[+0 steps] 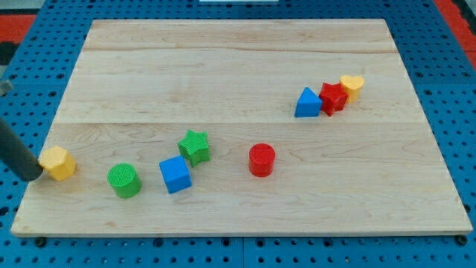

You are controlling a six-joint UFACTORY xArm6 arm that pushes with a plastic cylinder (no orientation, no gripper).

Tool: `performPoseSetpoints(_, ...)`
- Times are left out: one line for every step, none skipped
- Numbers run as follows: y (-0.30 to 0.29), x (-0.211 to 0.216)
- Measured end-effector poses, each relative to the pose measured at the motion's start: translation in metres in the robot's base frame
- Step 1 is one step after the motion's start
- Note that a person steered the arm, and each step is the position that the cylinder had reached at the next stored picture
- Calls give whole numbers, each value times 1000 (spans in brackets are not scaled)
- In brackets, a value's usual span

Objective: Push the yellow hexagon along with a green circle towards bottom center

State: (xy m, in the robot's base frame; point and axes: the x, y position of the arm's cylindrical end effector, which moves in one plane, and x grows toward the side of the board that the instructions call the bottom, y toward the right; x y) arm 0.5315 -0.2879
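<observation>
The yellow hexagon (58,162) lies near the board's left edge, toward the view's bottom. The green circle (123,180) lies to its right and slightly lower, a short gap apart. My rod comes in from the view's left, and my tip (36,176) rests against the hexagon's left side.
A blue cube (175,174) and a green star (194,147) sit right of the green circle. A red circle (262,160) lies near the middle. A blue triangle (306,103), a red star (332,97) and a yellow heart (352,86) cluster at the upper right. The wooden board (238,52) has edges all round.
</observation>
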Motion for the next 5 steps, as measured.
performPoseSetpoints(10, -33)
performPoseSetpoints(35, -33)
performPoseSetpoints(36, -17)
performPoseSetpoints(54, -8)
performPoseSetpoints(59, 4)
